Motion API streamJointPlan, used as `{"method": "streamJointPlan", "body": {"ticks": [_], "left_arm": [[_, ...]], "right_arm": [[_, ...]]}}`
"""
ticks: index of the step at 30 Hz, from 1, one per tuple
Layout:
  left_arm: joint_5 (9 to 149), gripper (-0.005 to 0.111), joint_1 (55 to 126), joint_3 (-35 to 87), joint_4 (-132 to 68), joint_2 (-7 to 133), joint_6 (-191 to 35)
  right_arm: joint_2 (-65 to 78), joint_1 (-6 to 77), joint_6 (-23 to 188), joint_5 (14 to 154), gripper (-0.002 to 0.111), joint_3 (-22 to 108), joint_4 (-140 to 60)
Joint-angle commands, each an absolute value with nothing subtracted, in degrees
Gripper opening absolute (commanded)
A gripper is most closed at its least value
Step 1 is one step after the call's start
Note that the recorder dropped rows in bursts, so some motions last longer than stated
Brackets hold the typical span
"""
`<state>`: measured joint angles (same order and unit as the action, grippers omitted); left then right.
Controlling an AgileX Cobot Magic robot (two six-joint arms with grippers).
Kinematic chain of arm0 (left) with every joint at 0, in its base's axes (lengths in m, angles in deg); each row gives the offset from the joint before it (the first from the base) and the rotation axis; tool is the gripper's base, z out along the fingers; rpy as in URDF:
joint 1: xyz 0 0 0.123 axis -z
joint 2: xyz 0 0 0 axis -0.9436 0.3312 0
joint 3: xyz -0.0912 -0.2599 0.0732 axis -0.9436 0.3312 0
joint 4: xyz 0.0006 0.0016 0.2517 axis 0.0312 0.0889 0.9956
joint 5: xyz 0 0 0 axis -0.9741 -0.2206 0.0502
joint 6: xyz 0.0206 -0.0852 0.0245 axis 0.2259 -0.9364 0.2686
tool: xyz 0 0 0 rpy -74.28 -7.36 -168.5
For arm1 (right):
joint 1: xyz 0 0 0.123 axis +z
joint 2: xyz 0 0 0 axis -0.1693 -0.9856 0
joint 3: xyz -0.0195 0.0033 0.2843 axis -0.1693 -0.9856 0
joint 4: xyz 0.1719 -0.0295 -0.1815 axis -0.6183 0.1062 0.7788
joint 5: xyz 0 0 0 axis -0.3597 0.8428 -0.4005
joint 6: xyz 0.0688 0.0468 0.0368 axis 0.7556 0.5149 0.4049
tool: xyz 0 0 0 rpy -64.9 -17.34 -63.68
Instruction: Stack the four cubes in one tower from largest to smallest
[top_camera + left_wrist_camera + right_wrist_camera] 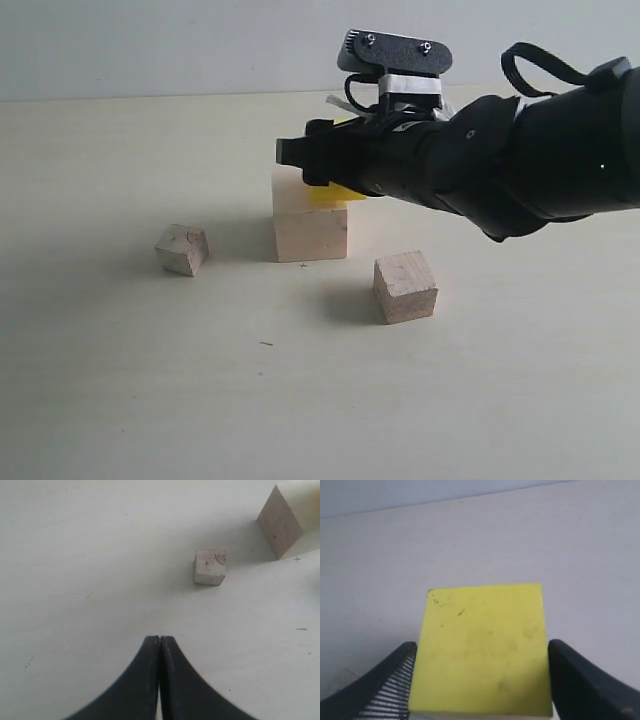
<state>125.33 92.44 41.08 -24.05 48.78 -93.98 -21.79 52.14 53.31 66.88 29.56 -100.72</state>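
The yellow cube [482, 650] is bright and flat-faced with a few dark specks. My right fingers [390, 680] grip it on two sides, a little above centre in the exterior view, on top of the large pale cube [310, 230]. There my arm hides most of it, leaving only a yellow sliver. The brownish cube [405, 287] sits lower right of centre on the tabletop [300, 400] and the smallest cube [182, 249] at centre left, both apart from the stack. My left fingers [145, 680] are pressed together, empty. The left wrist view's edge cuts off the large cube. Four cubes, one of each.
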Motion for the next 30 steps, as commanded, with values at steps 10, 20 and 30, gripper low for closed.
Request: {"method": "streamJointPlan", "body": {"ticks": [10, 20, 30], "left_arm": [[124.52, 0.003, 92.28, 41.19, -24.38, 48.62, -94.38], [124.02, 0.003, 92.28, 41.19, -24.38, 48.62, -94.38], [124.02, 0.003, 92.28, 41.19, -24.38, 48.62, -94.38]], "right_arm": [[-24.87, 54.71, 52.85, 63.17, 0.000, 33.83, -100.22], [-25.89, 54.71, 52.85, 64.71, 0.000, 33.83, -100.33], [-25.87, 54.71, 52.85, 65.02, 0.000, 33.83, -100.45]]}}
